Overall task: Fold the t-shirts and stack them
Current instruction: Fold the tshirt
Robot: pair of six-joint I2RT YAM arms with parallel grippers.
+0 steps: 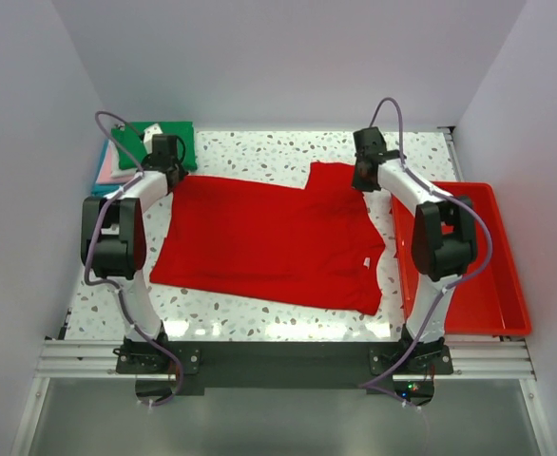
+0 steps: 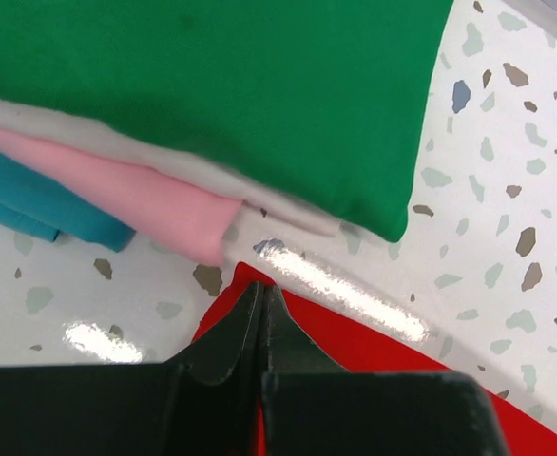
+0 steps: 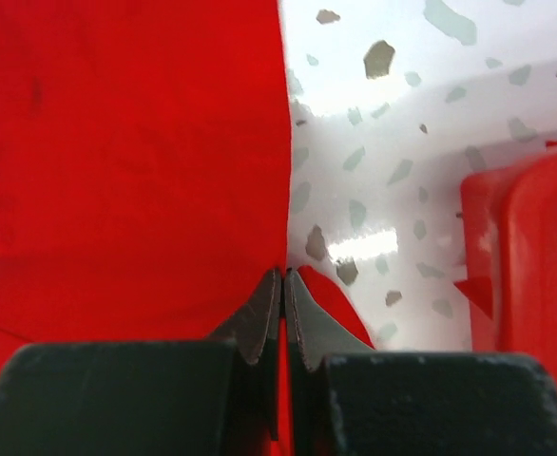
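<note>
The bright red cloth t-shirt [image 1: 269,242] lies flat in the middle of the white speckled table [image 1: 259,152]. Its long axis runs left to right with a slight tilt. The neck end, with a small white label [image 1: 365,261], points right toward the rigid red plastic tray [image 1: 478,285], and the hem end points left. One sleeve [image 1: 336,180] sticks out toward the far edge.

The left gripper [image 1: 174,180] is at the far-left hem corner. In the left wrist view its fingers [image 2: 245,323] are pressed together with a sliver of red cloth showing between them, so it's pinching that corner. The right gripper [image 1: 362,182] is at the right edge of the far sleeve and looks the same: tips squeezed tight with a thin red line of fabric caught in the seam [image 3: 283,280].

Other stuff around: just beyond the left gripper in the far-left corner sits a stack of folded shirts — green folded t-shirt [image 2: 259,85] on top, then a white one [image 2: 179,166], a pink one [image 2: 141,199] and a blue one [image 2: 31,199] at the bottom. The stack is close to the red corner but not touching it. The tray sits along the right side, just beside the right arm — apart from the shirt.
</note>
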